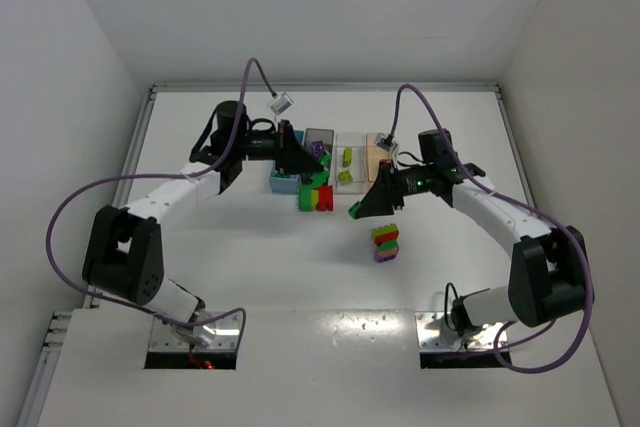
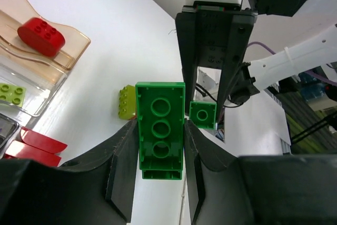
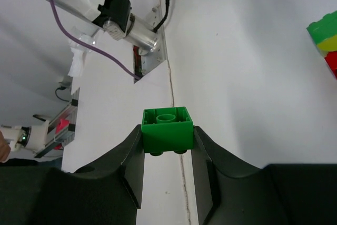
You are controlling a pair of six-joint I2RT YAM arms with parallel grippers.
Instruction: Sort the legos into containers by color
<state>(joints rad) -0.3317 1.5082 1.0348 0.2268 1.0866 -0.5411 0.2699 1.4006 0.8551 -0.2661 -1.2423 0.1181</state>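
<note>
My left gripper (image 2: pixel 160 126) is shut on a long green lego (image 2: pixel 160 146), held over the dark grey bin in the top view (image 1: pixel 309 190). My right gripper (image 3: pixel 167 133) is shut on a small square green lego (image 3: pixel 167 129), seen at the table's middle in the top view (image 1: pixel 354 210) and facing the left one (image 2: pixel 202 113). The blue bin (image 1: pixel 281 183), dark grey bin (image 1: pixel 319 138), clear bin (image 1: pixel 349 161) and tan bin (image 1: pixel 375 155) stand in a row. The tan bin (image 2: pixel 73 51) holds a red lego (image 2: pixel 41 36).
A stack of green, red, yellow and purple legos (image 1: pixel 386 241) sits in front of the right gripper. A red lego (image 1: pixel 325 197) lies beside the long green one. A yellow-green lego (image 2: pixel 126 101) lies on the table. Yellow-green legos (image 1: pixel 346 165) lie in the clear bin.
</note>
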